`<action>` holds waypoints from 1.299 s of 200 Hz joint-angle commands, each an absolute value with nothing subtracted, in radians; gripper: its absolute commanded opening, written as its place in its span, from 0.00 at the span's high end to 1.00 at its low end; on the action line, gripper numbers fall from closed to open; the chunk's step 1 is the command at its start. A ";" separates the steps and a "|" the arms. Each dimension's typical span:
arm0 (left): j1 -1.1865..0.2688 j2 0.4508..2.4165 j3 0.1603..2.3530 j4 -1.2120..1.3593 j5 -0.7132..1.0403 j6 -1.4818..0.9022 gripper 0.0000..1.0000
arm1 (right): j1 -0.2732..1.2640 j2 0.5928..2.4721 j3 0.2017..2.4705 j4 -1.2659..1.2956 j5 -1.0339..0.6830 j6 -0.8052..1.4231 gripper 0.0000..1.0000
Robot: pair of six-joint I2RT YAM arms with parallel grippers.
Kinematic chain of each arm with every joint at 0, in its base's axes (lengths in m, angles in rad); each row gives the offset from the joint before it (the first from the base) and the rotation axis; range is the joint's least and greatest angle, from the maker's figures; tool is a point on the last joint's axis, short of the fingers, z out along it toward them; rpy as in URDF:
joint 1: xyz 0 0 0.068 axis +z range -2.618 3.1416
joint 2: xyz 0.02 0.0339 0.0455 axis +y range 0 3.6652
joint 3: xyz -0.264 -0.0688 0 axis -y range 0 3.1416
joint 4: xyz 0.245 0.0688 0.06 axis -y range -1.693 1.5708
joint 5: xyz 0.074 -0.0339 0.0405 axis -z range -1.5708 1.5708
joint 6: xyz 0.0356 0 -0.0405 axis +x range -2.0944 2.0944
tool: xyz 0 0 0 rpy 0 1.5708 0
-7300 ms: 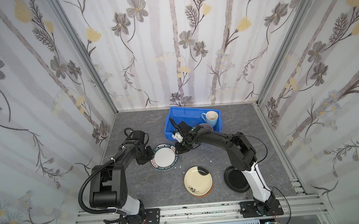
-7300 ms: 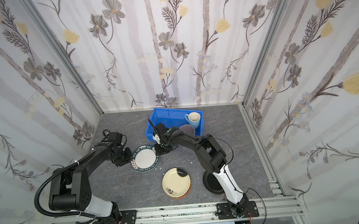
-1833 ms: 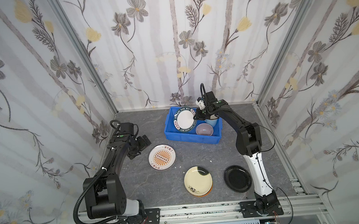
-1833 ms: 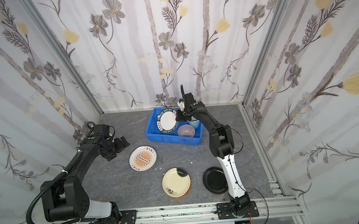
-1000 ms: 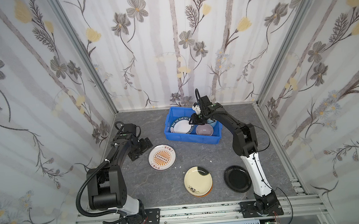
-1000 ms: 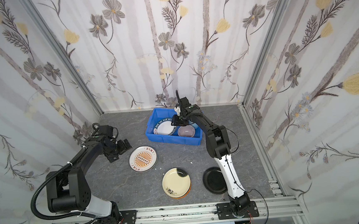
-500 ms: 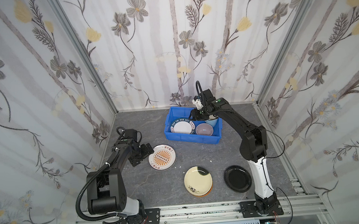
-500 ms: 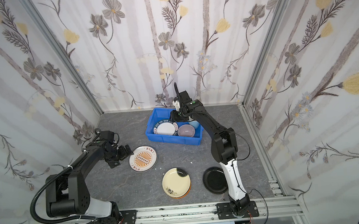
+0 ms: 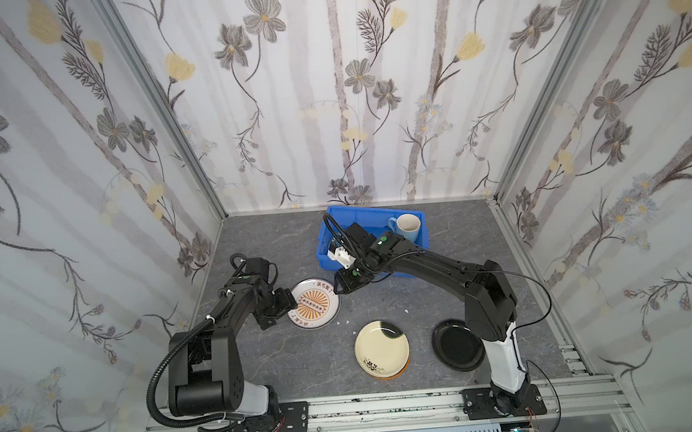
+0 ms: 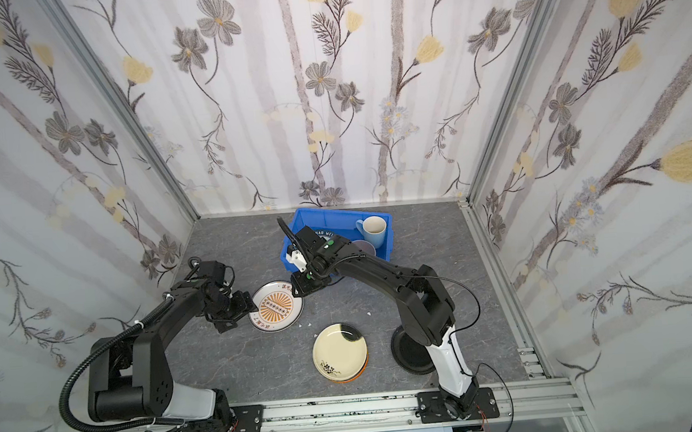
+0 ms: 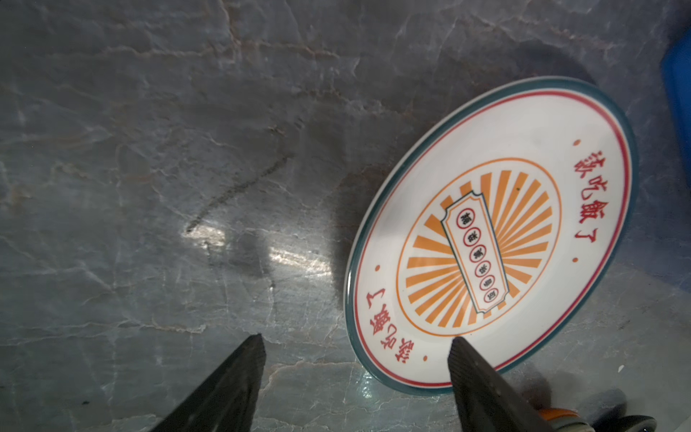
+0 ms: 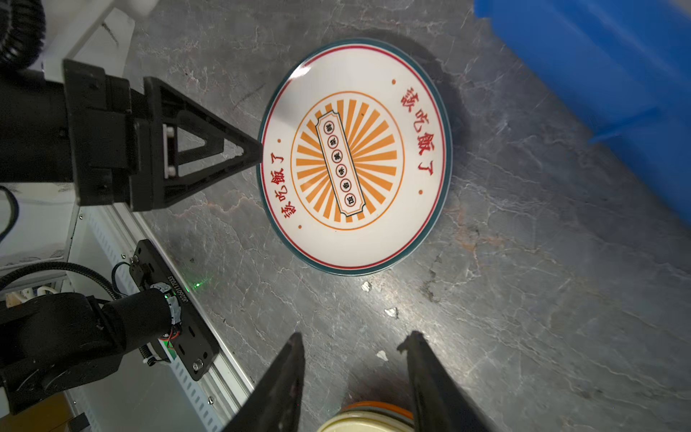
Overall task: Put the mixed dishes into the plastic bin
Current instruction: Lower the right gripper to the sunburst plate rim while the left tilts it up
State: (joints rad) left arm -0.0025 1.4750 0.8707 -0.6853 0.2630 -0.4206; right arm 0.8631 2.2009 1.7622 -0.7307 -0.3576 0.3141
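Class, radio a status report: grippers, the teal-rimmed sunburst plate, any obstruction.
Left gripper open at rim of teal-rimmed orange-sunburst round plate. Right gripper open, empty. Plate flat on table, outside bright blue plastic bin. Nothing on it.

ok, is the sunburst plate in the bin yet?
Out: the sunburst plate sits on the table, just outside the near wall of the bin.

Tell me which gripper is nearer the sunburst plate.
Left: the left gripper has a fingertip at the sunburst plate rim; the right gripper hangs clear, toward the bin.
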 commanded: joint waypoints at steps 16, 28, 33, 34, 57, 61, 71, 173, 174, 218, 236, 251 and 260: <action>-0.021 1.535 0.919 -0.704 0.202 -0.392 0.23 | 0.891 2.196 1.673 -0.554 -0.360 0.397 0.53; -0.021 1.544 0.930 -0.705 0.187 -0.386 0.25 | 0.891 2.202 1.645 -0.527 -0.340 0.415 0.53; -0.021 1.546 0.935 -0.706 0.179 -0.385 0.26 | 0.890 2.204 1.632 -0.516 -0.330 0.424 0.52; -0.021 1.548 0.934 -0.705 0.178 -0.385 0.26 | 0.890 2.204 1.630 -0.513 -0.327 0.425 0.52; -0.021 1.572 0.959 -0.703 0.170 -0.382 0.31 | 0.875 2.229 1.588 -0.472 -0.325 0.444 0.52; -0.021 1.578 0.965 -0.701 0.170 -0.382 0.32 | 0.871 2.234 1.583 -0.468 -0.326 0.448 0.52; -0.021 1.593 0.977 -0.698 0.174 -0.380 0.32 | 0.862 2.247 1.576 -0.453 -0.344 0.448 0.52; -0.045 1.746 1.053 -0.675 0.174 -0.382 0.71 | 0.775 2.318 1.604 -0.418 -0.415 0.434 0.52; -0.046 1.747 1.053 -0.674 0.174 -0.382 0.71 | 0.775 2.319 1.605 -0.418 -0.416 0.434 0.52; -0.054 1.772 1.050 -0.673 0.175 -0.379 0.76 | 0.777 2.349 1.649 -0.426 -0.443 0.433 0.52; -0.057 1.775 1.049 -0.671 0.178 -0.377 0.76 | 0.776 2.363 1.664 -0.432 -0.449 0.430 0.52; -0.058 1.780 1.050 -0.670 0.184 -0.376 0.77 | 0.777 2.375 1.681 -0.435 -0.460 0.429 0.52; -0.059 1.783 1.052 -0.673 0.184 -0.374 0.78 | 0.777 2.386 1.696 -0.440 -0.470 0.427 0.52</action>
